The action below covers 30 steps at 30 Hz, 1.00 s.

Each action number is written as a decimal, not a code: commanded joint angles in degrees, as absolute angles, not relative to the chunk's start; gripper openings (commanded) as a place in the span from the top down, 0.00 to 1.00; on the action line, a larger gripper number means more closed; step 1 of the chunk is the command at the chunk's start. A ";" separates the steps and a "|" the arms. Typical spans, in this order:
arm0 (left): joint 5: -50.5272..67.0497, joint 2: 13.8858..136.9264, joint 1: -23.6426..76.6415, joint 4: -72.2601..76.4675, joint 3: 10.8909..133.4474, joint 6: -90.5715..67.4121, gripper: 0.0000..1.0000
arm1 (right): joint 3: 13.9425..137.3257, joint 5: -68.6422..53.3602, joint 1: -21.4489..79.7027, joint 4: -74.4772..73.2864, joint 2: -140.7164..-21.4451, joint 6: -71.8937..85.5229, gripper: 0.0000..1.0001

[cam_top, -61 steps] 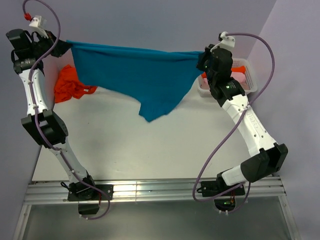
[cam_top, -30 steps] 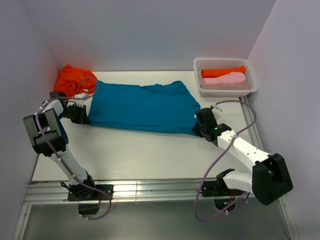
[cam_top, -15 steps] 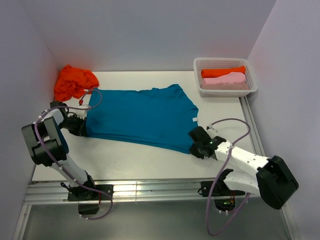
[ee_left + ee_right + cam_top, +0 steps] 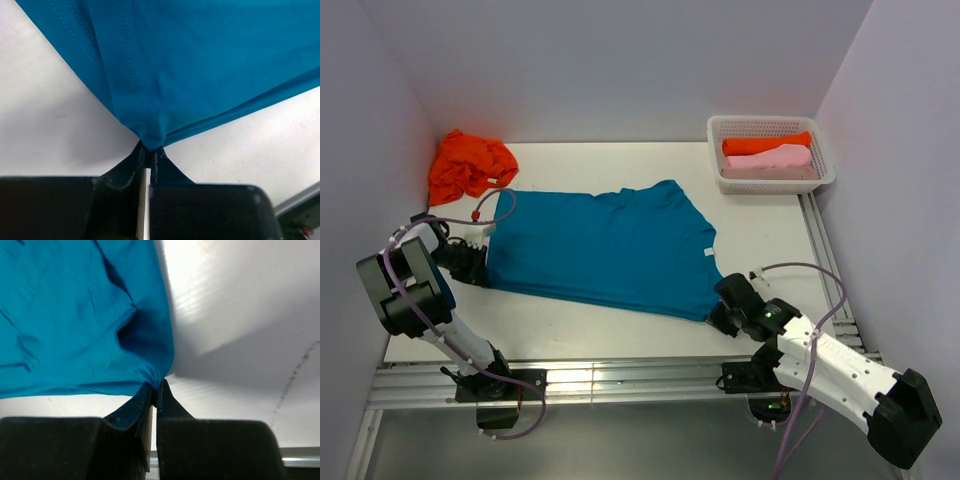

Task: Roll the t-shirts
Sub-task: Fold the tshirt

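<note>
A teal-blue t-shirt (image 4: 605, 245) lies spread flat across the middle of the white table. My left gripper (image 4: 480, 264) is shut on its left corner, down at table level; the pinched teal cloth (image 4: 150, 140) shows at my fingertips. My right gripper (image 4: 718, 316) is shut on the shirt's near right corner (image 4: 152, 382), low near the front edge. An orange t-shirt (image 4: 468, 165) lies crumpled at the back left. A rolled orange shirt (image 4: 765, 144) and a rolled pink shirt (image 4: 770, 159) sit in the basket.
A white lattice basket (image 4: 825, 165) stands at the back right against the wall. Grey walls close in on the left, back and right. A metal rail (image 4: 620, 380) runs along the front edge by the arm bases.
Two seconds ago both arms held the teal shirt stretched high in the air. They have brought it down and drawn it toward the front, so it now lies flat on the table.
</note>
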<state>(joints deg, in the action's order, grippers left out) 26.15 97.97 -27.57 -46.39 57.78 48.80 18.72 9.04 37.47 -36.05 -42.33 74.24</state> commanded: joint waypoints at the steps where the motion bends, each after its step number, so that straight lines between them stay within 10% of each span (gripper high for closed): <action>1: 22.32 97.03 -28.83 -49.91 57.04 52.47 0.91 | 17.14 9.67 37.79 -40.43 -39.99 75.15 0.95; 10: 27.42 97.82 -30.93 -60.72 68.44 55.10 0.49 | 20.03 10.72 37.97 -43.85 -34.20 73.66 0.54; 18: 29.87 100.89 -32.08 -68.46 80.05 55.29 0.46 | 27.84 13.79 37.97 -41.16 -32.34 70.06 0.53; 30: 25.75 104.85 -21.10 -59.50 87.27 51.86 0.42 | 39.11 13.01 30.69 -22.09 -63.18 53.36 0.53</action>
<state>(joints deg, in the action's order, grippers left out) 26.39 103.48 -23.46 -62.52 84.58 52.73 38.15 13.76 33.58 -30.13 -61.01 59.16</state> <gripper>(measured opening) 0.577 0.476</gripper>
